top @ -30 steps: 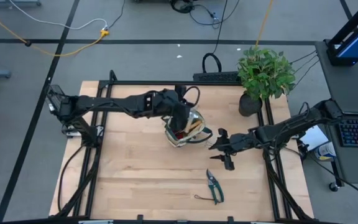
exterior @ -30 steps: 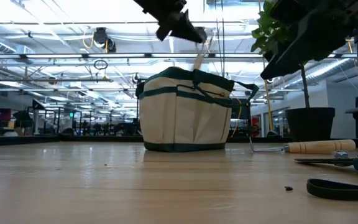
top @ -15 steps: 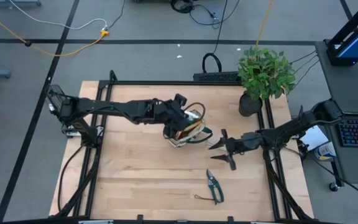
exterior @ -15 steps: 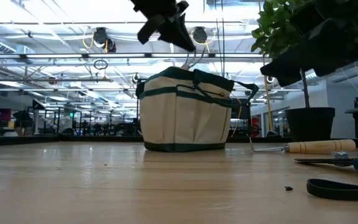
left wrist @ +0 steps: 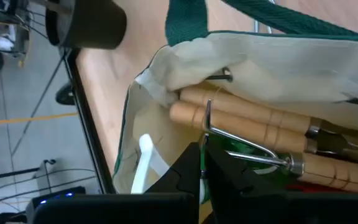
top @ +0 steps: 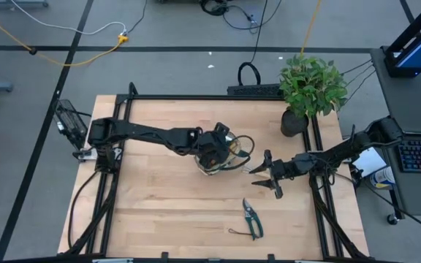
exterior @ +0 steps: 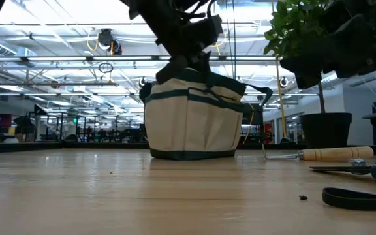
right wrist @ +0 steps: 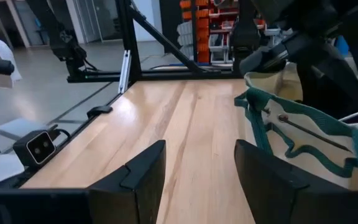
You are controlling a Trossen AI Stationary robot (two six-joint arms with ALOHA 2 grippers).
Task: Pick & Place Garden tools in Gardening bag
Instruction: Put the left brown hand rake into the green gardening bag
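The gardening bag (top: 221, 153) is seen near the centre of the counter (top: 159, 212), its mouth crowded with wooden-handled tools (left wrist: 253, 124). The left gripper (top: 216, 148) is found dipped into the bag opening; in the left wrist view its dark fingers are pressed nearly together, and whether anything is pinched between them cannot be told. The right gripper (top: 270, 174) is held low over the counter just off the bag at about 3 o'clock, fingers about half open with nothing between them, the bag's green-trimmed rim showing ahead in the right wrist view. Two tools are noted outside the bag. A wooden-handled rake (exterior: 318, 155) is visible in the low view, lying flat near the plant pot (exterior: 325, 130); in the overhead view it appears partly hidden under the right arm. The pruning shears (top: 252, 218) lie on the counter at roughly 7 o'clock from the right gripper and 5 o'clock from the bag, long axis running near 12-to-6, a dark loop trailing off towards 9 o'clock. The right arm is judged clearly nearer to the shears than the left; a descent across the handles, square to that axis, would probably be needed.
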